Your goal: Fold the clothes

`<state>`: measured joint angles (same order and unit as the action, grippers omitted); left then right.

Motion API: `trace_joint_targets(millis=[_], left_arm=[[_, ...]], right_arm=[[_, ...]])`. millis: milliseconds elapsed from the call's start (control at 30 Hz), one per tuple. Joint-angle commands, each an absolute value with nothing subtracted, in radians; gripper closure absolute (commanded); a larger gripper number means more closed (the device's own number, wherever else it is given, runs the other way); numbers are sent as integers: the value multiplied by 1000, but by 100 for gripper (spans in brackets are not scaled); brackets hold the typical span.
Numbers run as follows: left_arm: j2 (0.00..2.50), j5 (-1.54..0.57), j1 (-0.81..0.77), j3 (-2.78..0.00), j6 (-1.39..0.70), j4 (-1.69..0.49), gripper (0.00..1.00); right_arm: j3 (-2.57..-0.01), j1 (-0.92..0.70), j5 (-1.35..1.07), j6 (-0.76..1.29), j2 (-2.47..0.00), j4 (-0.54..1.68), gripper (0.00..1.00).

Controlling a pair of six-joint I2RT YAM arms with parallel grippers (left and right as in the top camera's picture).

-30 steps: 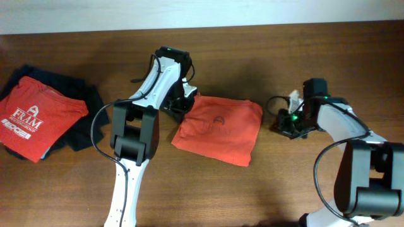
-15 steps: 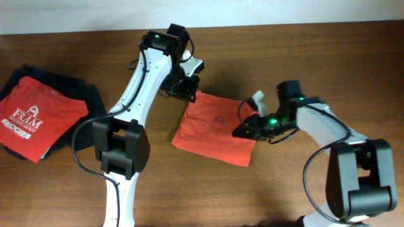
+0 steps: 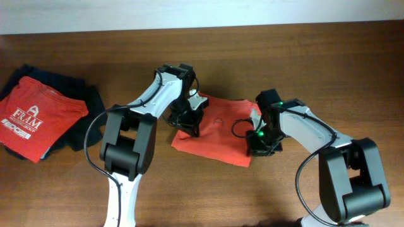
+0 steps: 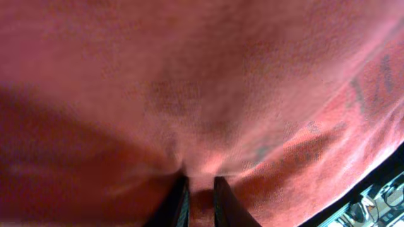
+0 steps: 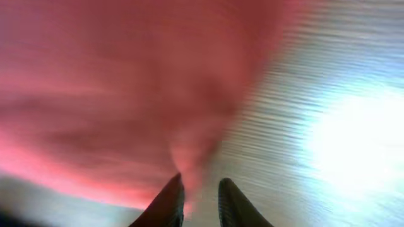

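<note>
The clothes, an orange-red T-shirt (image 3: 218,129), lie folded into a rough rectangle at the table's middle, a faint round mark on top. My left gripper (image 3: 189,121) is down on the shirt's left part. In the left wrist view the left gripper (image 4: 200,184) is slightly open at a ridge of red cloth (image 4: 202,82) that fills the frame. My right gripper (image 3: 259,142) sits at the shirt's front right corner. In the right wrist view the right gripper (image 5: 199,188) is part open at the blurred edge of the cloth (image 5: 126,82), with wood to its right.
At the far left a folded red shirt with a white FRAM logo (image 3: 35,116) lies on a dark navy-black garment (image 3: 85,123). Brown wooden table (image 3: 328,69) stretches around; a pale wall strip runs along the back edge.
Both grippers have moved sideways at the shirt: the left from its back left corner to its left part, the right from beside it to the front right corner. The shirt looks about as wide as before.
</note>
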<state>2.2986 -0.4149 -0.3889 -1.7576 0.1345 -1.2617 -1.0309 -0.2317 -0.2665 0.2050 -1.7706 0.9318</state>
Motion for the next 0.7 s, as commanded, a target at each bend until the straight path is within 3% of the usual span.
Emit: trace_joint_targets(millis=[0, 167, 333, 667], left_arm=[[2295, -369, -356, -1751, 144, -1261, 85], [2262, -370, -289, -1870, 143, -1358, 84], [2226, -370, -191, -2058, 129, -1477, 75], [2039, -324, -63, -2121, 125, -1688, 82]], right_arm=[[-1031, -232, -93, 279, -1774, 948, 76], [-1034, -194, -128, 318, -1773, 976, 80], [-1055, -155, -303, 144, -1731, 961, 80], [-1262, -156, -363, 33, -1510, 962, 57]])
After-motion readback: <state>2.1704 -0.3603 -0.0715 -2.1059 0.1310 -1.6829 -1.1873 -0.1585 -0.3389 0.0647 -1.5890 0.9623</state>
